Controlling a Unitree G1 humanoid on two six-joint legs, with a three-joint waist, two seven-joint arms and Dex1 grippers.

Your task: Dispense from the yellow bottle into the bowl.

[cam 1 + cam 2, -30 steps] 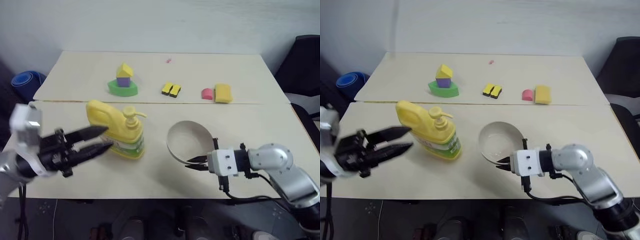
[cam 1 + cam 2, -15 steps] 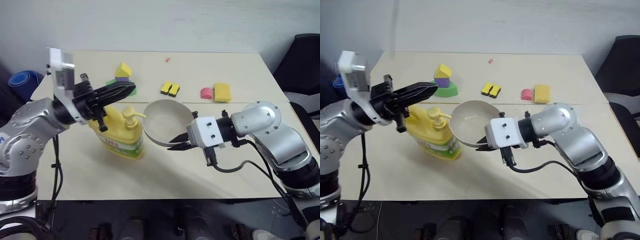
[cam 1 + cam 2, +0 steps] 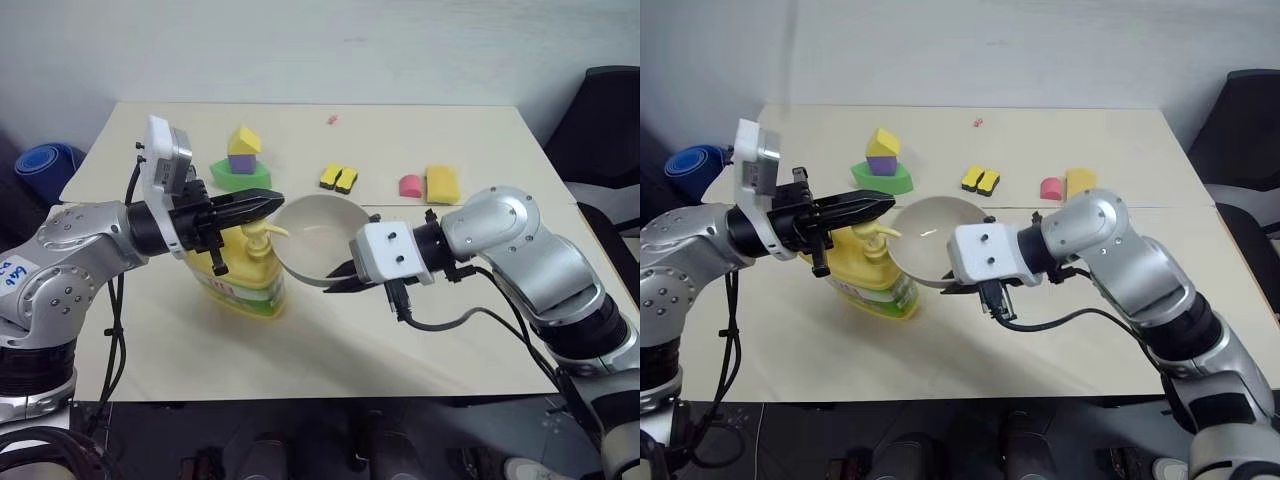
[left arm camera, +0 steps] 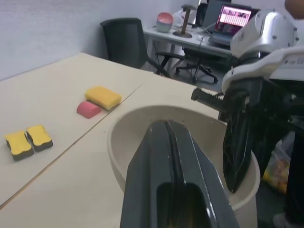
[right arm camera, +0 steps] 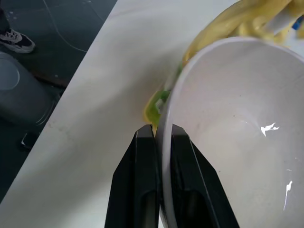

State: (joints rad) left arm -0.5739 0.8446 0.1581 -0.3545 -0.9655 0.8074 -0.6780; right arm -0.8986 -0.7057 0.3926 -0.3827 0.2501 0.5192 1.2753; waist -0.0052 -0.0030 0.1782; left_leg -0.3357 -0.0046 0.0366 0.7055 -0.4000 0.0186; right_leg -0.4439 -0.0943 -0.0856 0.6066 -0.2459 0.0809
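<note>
Both jaws are shut, you'll see: your right gripper point(image 3: 340, 280) pinches the near rim of the bowl point(image 3: 315, 240) and holds it tilted, clear of the bench point(image 3: 420, 340), while your left gripper point(image 3: 270, 203) has its two black fingers pressed together on nothing, level over the pump top of the yellow bottle point(image 3: 245, 275). You have one bowl and one bottle; the bottle stands upright on the bench, and the bowl's rim sits just beside its spout. Its green-white label carries red lettering that you cannot read. Further back you can count two small yellow-and-black blocks point(image 3: 340, 179) side by side, one pink piece point(image 3: 412, 186) touching one yellow block point(image 3: 443, 184), and one stack point(image 3: 241, 158) of three shapes: green base, purple block, yellow top.
</note>
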